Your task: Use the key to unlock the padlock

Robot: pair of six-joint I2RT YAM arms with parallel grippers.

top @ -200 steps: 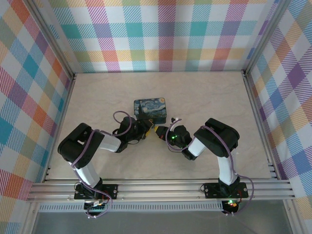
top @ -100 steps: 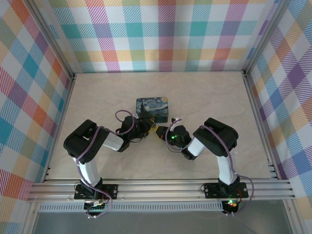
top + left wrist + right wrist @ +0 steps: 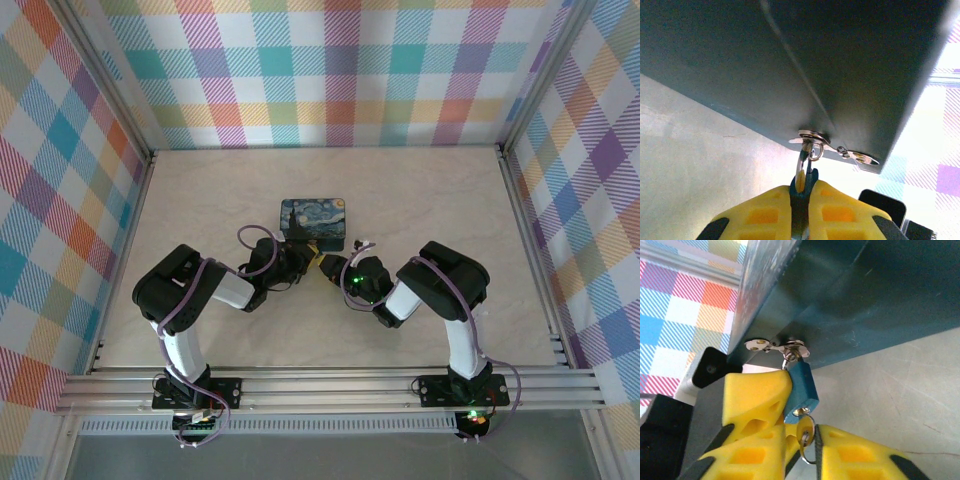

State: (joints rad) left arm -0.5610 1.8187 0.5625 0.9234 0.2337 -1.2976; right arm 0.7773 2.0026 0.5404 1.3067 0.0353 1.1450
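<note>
The small blue padlock (image 3: 802, 385) hangs by its silvery shackle (image 3: 801, 165) from the silvery latch (image 3: 790, 346) of the starry-night box (image 3: 314, 220). My left gripper (image 3: 801, 196) is shut on the padlock body, its yellow fingers (image 3: 765, 210) pressing both faces. One of those fingers (image 3: 757, 392) appears in the right wrist view against the padlock's left side. The key (image 3: 805, 432) sits in the keyhole at the padlock's bottom. Its head lies between the fingers of my right gripper (image 3: 802, 441), which stand slightly open, the right finger (image 3: 840, 445) close beside it.
The box rests on the pale tabletop (image 3: 420, 200) just beyond both grippers, which meet in front of it. Plaid walls close in the back and both sides. An aluminium rail (image 3: 330, 385) runs along the near edge by the arm bases.
My left gripper has moved in toward the latch and closed on the padlock. The right gripper's fingers have parted a little around the key. The box shifted slightly right.
</note>
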